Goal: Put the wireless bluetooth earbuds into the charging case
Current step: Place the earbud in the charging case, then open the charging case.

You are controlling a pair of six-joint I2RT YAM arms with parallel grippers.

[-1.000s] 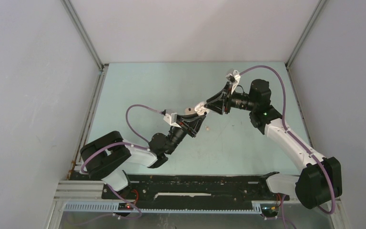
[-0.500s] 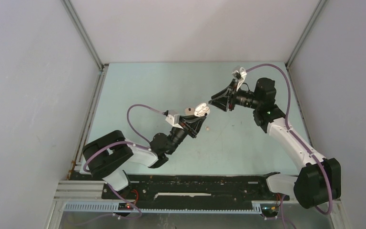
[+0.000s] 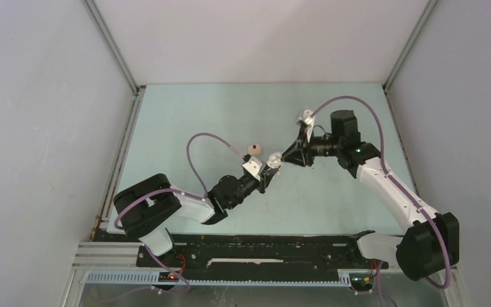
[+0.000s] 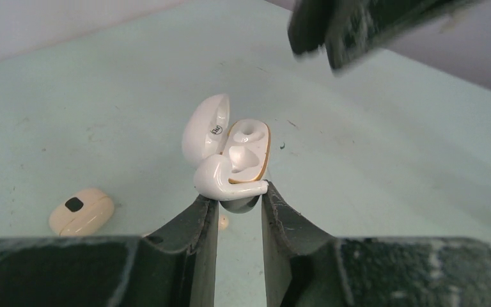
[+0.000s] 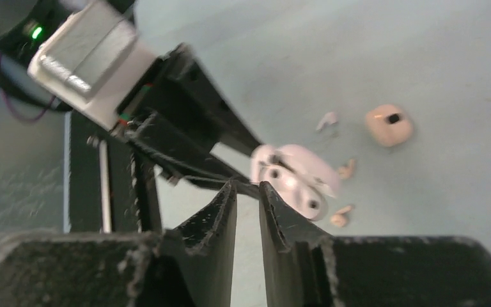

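Two tiny tan earbuds (image 5: 346, 169) lie loose while left gripper (image 4: 238, 195) clamps the open white case (image 4: 230, 153), right gripper (image 5: 248, 187) slightly open.

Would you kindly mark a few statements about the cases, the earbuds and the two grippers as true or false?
1. The left gripper is shut on the white charging case. True.
2. That case's lid is closed. False: it stands open, showing the inside of the case.
3. A beige case lies closed on the table. True.
4. The right gripper has its jaws wide open. False: they are only slightly open, just beside the white case.
5. Every earbud is inside a case. False: loose earbuds lie on the table.
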